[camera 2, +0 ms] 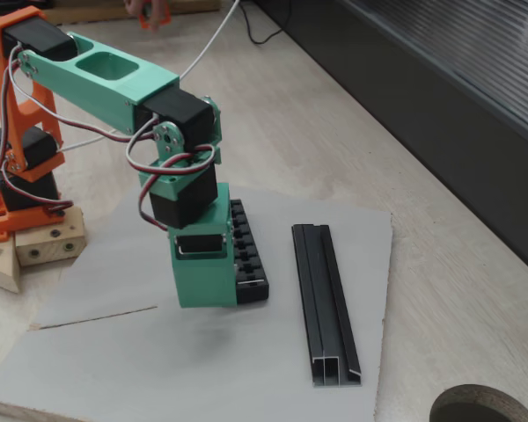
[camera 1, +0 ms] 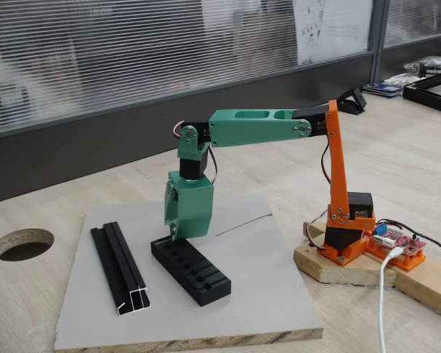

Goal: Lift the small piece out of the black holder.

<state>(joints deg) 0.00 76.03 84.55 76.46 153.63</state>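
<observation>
Black channel profile (camera 1: 120,268) lies beside black holder (camera 1: 190,271).

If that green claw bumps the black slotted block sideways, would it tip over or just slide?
Probably slide. The black holder lies low and long, flat on the grey board, so tipping seems unlikely. The board looks smooth, and nothing visibly clamps the block, so it could skid or swivel. It looks like solid, stiff plastic, unlikely to flex.

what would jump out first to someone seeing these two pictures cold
The green and orange arm reaching from its wooden base down to the grey board. Its gripper sits at one end of the slotted black holder, fingers hidden behind the green body. Beside the holder, apart from it, lies a longer black channel profile.
</observation>
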